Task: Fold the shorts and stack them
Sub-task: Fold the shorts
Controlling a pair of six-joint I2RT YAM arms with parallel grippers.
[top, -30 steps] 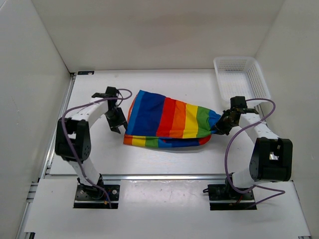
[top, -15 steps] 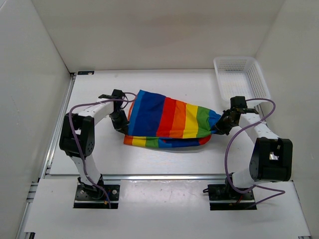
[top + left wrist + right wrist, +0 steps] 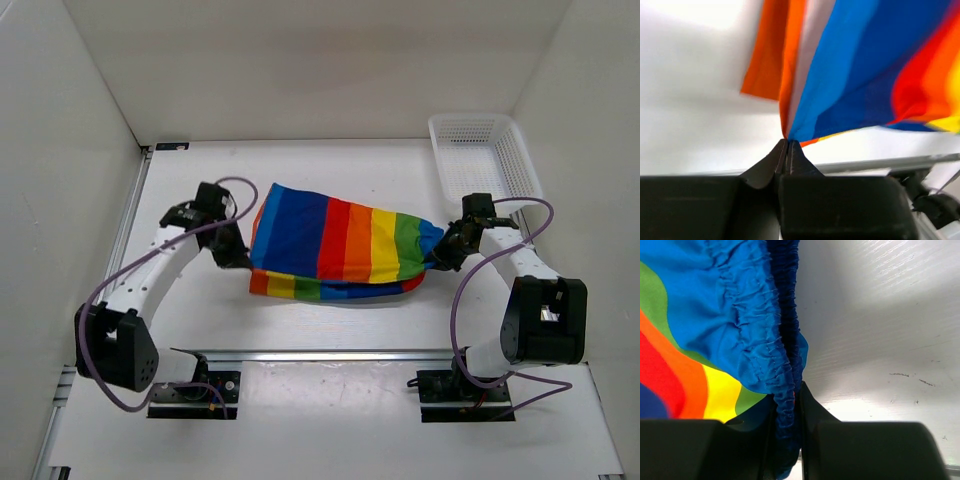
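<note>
The rainbow-striped shorts [image 3: 335, 245] lie stretched across the middle of the table, blue on the left, then red, orange, yellow, green and blue at the right tip. My left gripper [image 3: 236, 256] is shut on the shorts' left edge; the left wrist view shows blue and orange cloth [image 3: 850, 75] fanning out from the closed fingertips [image 3: 787, 142]. My right gripper [image 3: 441, 253] is shut on the gathered blue elastic hem [image 3: 785, 390] at the right end. The cloth hangs slightly lifted between both grippers, with its lower fold on the table.
A white plastic mesh basket [image 3: 483, 160] stands at the back right corner. White walls enclose the table on the left, back and right. An aluminium rail [image 3: 330, 353] runs along the near edge.
The left arm swung up and left, and its gripper closed on the shorts' left edge, pulling that edge slightly leftward. The right gripper has not moved.
</note>
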